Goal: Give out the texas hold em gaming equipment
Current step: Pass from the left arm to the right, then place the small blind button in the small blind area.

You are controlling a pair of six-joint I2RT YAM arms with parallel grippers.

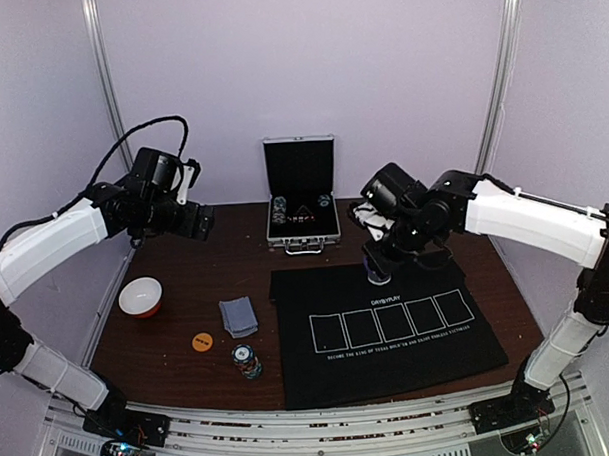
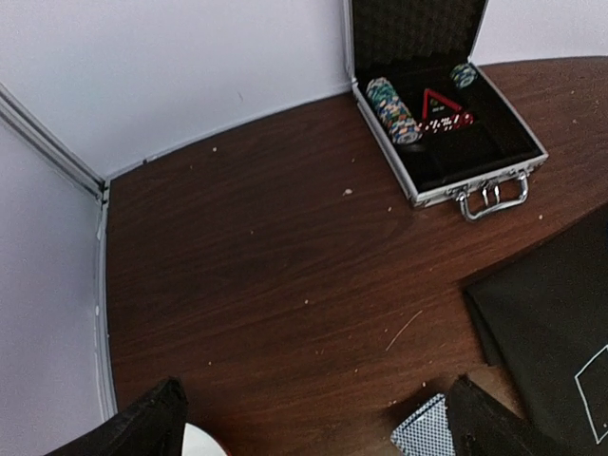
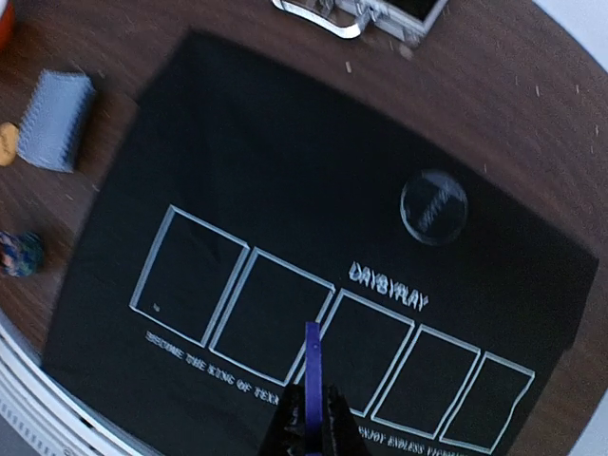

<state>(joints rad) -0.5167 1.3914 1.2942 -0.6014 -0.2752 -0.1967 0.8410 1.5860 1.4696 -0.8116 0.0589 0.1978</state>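
Right gripper is clamped on a purple disc, held on edge with its thin rim pointing to 12 o'clock in the wrist view, over the black mat. A silver disc lies flat on the mat at 1 o'clock from it, apart. Likely next: set the purple disc on the mat, and it would need tipping flat first. Left gripper has its fingers wide apart, holding nothing, raised over the table's far left. Card deck sits at 5 o'clock from it in the top view. Orange disc and chip stack lie just past, all nearer the left arm. More chips in the open case.
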